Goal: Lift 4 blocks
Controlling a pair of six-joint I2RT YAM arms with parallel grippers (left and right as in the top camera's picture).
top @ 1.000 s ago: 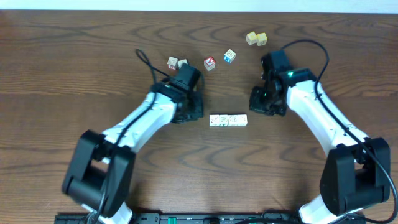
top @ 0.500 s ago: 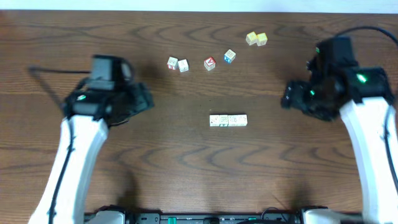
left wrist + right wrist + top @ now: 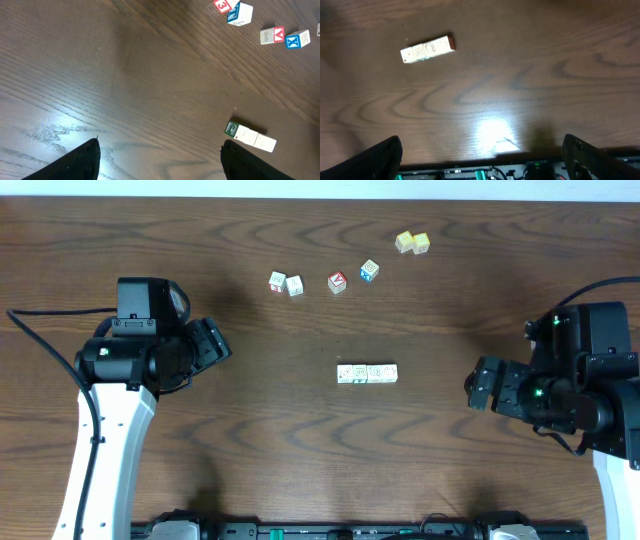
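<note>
The four blocks (image 3: 367, 373) lie on the counter (image 3: 300, 440), touching side by side in one short row near its middle. No claw is on them.

The left claw (image 3: 218, 350) hangs well to the left of the row, its jaws spread wide with nothing between them. In its wrist view the claw (image 3: 160, 144) frames only bare wood, and the blocks (image 3: 250, 136) sit off by the right finger, clear of it.

The right claw (image 3: 476, 385) hangs to the right of the row, likewise spread wide and empty. In its wrist view the claw (image 3: 481, 139) shows bare counter between the fingers, with the blocks (image 3: 428, 49) farther off.

Beyond the row, toward the far edge, stand a white pair (image 3: 285, 283), a red cube (image 3: 337, 282), a blue cube (image 3: 370, 271) and a yellow pair (image 3: 412, 243), all well apart from the row.
</note>
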